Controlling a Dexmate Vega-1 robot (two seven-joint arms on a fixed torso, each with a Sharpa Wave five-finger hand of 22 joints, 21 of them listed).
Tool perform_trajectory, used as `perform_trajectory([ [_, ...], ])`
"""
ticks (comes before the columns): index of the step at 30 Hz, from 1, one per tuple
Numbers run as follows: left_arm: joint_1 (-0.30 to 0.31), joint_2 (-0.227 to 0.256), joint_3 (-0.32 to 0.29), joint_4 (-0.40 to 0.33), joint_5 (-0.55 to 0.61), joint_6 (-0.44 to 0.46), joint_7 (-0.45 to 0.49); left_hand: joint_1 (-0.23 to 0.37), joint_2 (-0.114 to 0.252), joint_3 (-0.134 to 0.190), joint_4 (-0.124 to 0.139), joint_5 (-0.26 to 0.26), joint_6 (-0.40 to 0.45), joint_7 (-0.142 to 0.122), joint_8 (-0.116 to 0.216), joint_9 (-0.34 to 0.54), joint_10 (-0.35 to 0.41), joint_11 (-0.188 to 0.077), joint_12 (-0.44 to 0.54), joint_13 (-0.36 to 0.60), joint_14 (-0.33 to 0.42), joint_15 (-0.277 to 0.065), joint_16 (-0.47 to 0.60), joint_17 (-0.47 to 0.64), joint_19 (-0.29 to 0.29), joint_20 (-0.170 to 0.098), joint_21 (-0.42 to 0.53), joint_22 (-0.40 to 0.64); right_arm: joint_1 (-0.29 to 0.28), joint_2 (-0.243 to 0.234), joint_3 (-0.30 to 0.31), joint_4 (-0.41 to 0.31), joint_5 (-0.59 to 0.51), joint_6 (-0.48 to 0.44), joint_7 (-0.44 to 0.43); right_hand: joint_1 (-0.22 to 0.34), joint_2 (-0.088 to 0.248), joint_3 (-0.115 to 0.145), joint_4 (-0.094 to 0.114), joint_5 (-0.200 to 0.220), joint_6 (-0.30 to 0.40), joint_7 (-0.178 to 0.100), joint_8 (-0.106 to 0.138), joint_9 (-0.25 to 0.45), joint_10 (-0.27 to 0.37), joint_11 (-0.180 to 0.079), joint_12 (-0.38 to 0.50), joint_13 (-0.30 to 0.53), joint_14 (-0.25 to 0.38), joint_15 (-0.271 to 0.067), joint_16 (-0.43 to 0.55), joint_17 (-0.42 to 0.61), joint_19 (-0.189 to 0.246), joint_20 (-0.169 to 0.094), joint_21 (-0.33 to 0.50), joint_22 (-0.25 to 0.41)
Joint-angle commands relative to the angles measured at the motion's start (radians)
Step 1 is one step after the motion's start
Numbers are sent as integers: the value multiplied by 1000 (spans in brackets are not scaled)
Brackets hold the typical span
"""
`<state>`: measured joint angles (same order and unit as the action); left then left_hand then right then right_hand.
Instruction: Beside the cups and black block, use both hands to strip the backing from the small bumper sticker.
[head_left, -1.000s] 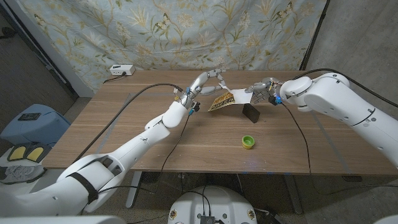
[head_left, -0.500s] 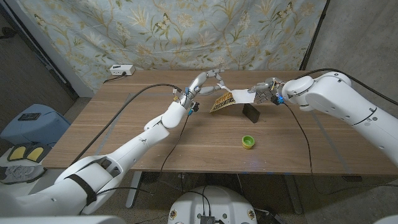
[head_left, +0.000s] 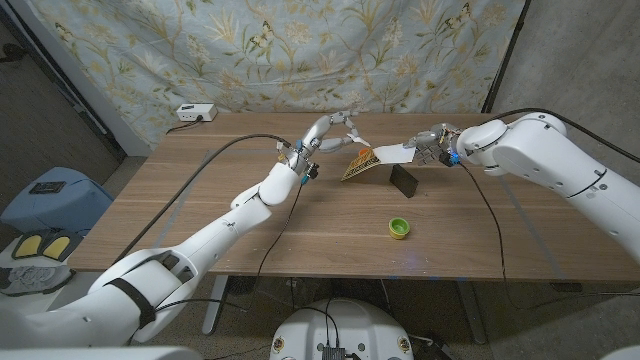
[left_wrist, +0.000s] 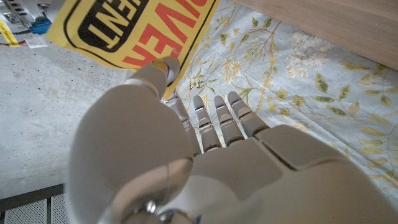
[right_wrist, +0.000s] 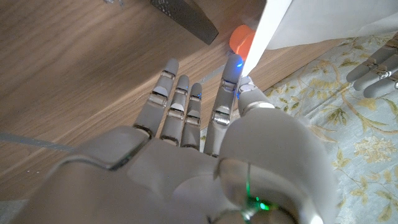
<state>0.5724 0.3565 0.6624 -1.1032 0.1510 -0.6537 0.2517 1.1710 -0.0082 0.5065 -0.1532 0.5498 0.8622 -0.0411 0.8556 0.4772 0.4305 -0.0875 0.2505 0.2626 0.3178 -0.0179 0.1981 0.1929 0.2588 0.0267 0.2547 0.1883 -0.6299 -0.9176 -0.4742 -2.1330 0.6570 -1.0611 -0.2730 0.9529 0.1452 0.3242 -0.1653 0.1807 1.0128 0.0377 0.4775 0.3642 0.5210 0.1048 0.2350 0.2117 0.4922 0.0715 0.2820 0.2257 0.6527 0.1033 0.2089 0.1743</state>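
the bumper sticker hangs in the air above the far middle of the wooden table, between the two hands. it is a yellow sheet with a black-framed panel and red block letters, seen large in the left wrist view, and it tilts down toward the table on its near side.

the left arm reaches in a long diagonal from the near left corner, its black cable trailing along it. the left hand is raised off the table with its fingers reaching toward the sticker's left end; in the left wrist view the thumb tip sits against the sticker's lower edge while the other fingers lie straight and side by side, so it does not pinch the sheet there.

to the right, a white backing sheet runs from the sticker to the right hand, which pinches its end between thumb and a finger; the remaining fingers stretch out, slightly spread. the right arm comes in bent from the right edge.

one black block, a slanted slab, stands on the table just under the backing. one small green cup sits nearer the front edge; an orange one shows behind the backing in the right wrist view. a white box rests at the far left corner.
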Motion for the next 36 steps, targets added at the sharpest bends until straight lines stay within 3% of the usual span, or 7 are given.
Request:
perform_trajectory([
  [1, 10, 19, -14, -29, 1, 25, 7, -8, -2, 8, -3, 5, 5, 3, 6, -3, 7, -1, -5, 5, -4, 1, 1, 4, -3, -1, -5, 4, 30, 9, -17, 23, -18, -16, 12, 13, -3, 1, 5, 2, -1, 2, 7, 5, 10, -3, -7, 2, 0, -8, 8, 5, 4, -6, 1, 4],
  [12, 23, 40, -22, -56, -6, 39, -2, -8, -3, 10, -4, 5, 5, 0, 13, -1, 7, -2, -5, 6, -5, 1, 1, 4, -4, -1, -6, 4, 44, 19, -16, 37, -22, -32, 16, 15, 2, 0, 8, 0, -6, 2, 7, 7, 8, -6, -10, 3, -4, -13, 9, 9, -6, -15, -2, 5],
  [36, 79, 88, -50, -163, -10, 95, 8, -11, -3, 13, -3, 3, 2, 1, 20, -6, 4, 0, -9, 8, -9, 1, 0, 4, -8, 0, -9, 4, 25, -4, 22, 8, -2, -64, 2, 21, 3, -4, 9, -3, -8, 2, 8, 8, 11, -6, -14, 4, -5, -13, 12, 13, -6, -15, -1, 5],
])
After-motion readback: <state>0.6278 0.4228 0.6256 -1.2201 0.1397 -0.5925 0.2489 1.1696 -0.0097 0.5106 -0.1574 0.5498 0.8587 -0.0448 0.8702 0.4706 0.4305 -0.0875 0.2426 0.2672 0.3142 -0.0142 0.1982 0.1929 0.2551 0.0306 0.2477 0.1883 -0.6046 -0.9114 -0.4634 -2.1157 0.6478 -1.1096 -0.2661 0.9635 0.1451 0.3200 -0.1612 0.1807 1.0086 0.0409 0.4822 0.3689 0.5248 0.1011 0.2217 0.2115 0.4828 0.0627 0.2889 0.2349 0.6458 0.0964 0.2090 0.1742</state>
